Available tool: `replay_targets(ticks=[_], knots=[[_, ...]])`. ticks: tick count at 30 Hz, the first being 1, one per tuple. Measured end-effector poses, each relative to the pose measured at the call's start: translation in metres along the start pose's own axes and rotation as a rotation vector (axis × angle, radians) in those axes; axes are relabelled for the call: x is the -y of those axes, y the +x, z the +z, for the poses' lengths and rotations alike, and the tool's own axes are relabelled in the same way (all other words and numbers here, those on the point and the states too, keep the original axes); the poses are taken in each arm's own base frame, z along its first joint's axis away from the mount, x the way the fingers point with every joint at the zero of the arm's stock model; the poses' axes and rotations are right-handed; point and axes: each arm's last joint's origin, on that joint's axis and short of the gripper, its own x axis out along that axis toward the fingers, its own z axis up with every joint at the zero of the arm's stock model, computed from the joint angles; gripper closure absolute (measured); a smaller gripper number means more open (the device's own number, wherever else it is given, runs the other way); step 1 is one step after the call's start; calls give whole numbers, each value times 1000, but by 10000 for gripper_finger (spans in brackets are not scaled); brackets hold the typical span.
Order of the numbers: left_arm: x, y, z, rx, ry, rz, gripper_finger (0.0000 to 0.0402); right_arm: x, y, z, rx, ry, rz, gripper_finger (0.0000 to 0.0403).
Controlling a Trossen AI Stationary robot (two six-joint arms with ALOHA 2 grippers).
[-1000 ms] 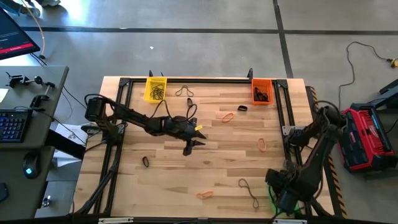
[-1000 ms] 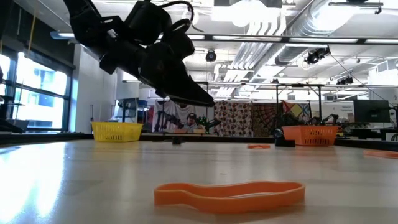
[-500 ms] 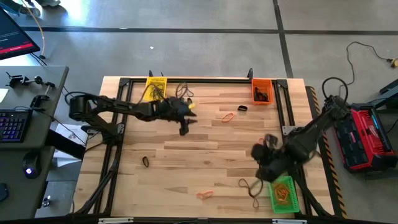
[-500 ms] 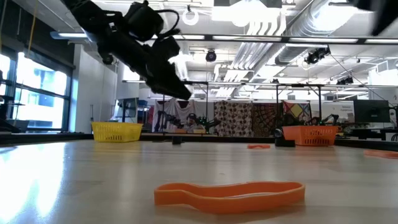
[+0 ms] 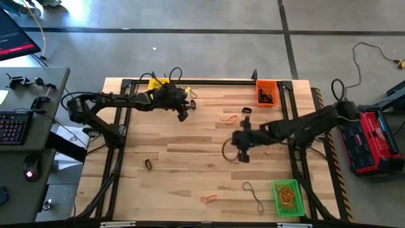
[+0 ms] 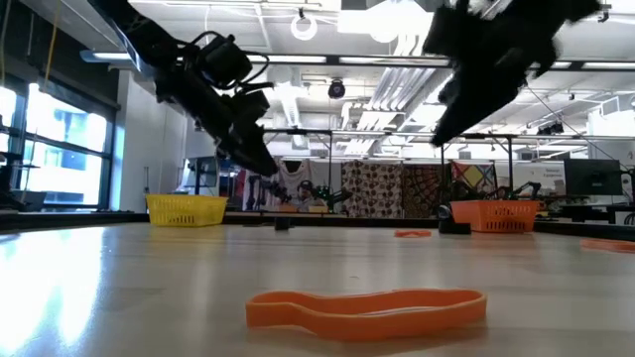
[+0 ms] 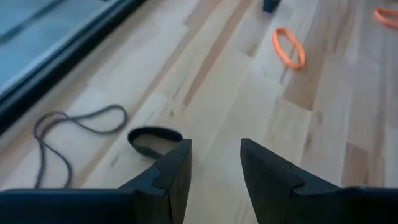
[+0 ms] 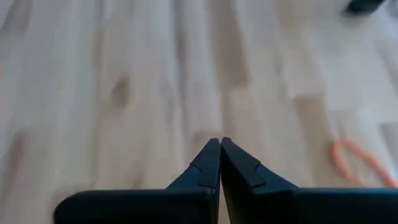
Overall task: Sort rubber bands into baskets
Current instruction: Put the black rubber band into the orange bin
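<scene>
Rubber bands lie scattered on the wooden table: orange ones, black ones, and an olive one. The orange basket stands at the far right and the green basket at the near right. The yellow basket stands at the far left, partly hidden by my left arm. My left gripper hangs open beside the yellow basket, above a black band. My right gripper hovers shut over the table's middle, nothing between its fingers.
A black frame runs around the table's edges. A red and black case sits on the floor to the right. A desk with a keyboard stands to the left. Another olive band lies near the yellow basket.
My left gripper has moved from the table's middle toward the far edge, up to the yellow basket, staying above the table. My right gripper has swung from over the green basket at the near right toward the table's middle, and the green basket now shows.
</scene>
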Motion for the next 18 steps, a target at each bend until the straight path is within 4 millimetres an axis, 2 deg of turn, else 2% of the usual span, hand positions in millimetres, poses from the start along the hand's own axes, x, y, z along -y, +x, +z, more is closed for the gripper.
replay_targets(ticks=[4, 8, 13, 18], knots=[[2, 4, -7, -63, 5, 0, 265, 25, 18, -4, 158, 45, -56, 402], [10, 12, -13, -92, 12, 1, 251, 40, 25, -7, 270, 86, -122, 403], [13, 24, -19, -93, 7, 133, 225, 47, 25, -4, 333, 115, -198, 403], [12, 40, -26, -89, -42, 161, 208, 46, 23, 2, 392, 91, -200, 403]])
